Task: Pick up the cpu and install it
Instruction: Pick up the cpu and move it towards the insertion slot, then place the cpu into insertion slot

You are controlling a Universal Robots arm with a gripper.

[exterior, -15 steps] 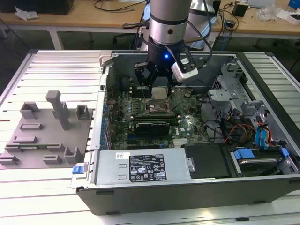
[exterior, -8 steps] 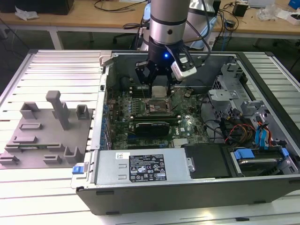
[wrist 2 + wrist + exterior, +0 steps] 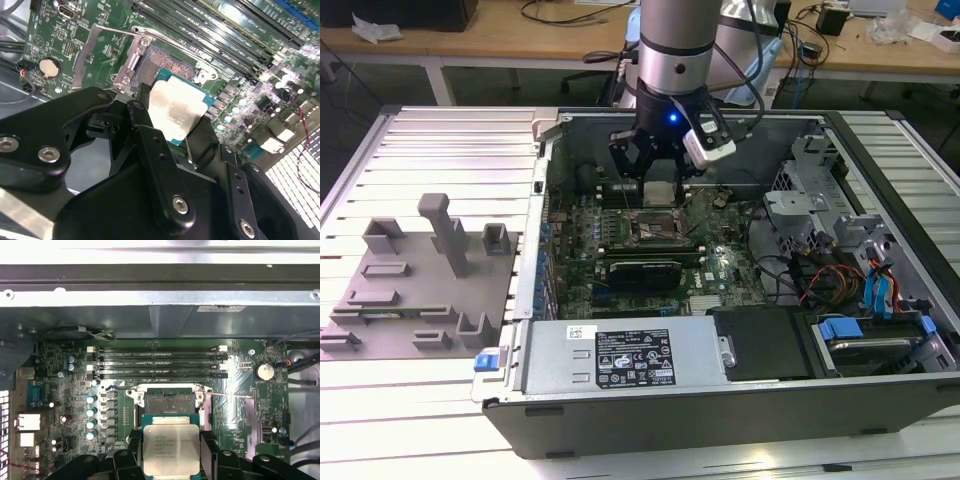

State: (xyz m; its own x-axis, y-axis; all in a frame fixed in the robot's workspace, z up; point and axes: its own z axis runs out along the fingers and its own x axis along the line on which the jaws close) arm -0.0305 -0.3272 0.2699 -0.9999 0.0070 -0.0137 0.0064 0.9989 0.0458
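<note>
Black robot hand (image 3: 174,122) clamped on flat square silvery-grey cpu (image 3: 171,450), cpu held above green motherboard (image 3: 232,417), near open black socket (image 3: 169,402) with raised metal frame, inside open grey computer case (image 3: 720,425).

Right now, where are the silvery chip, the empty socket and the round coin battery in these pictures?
cpu (image 3: 171,450): first wrist view, middle of its silvery top.
socket (image 3: 169,401): first wrist view, its dark open centre.
coin battery (image 3: 264,371): first wrist view, middle of its round face.
</note>
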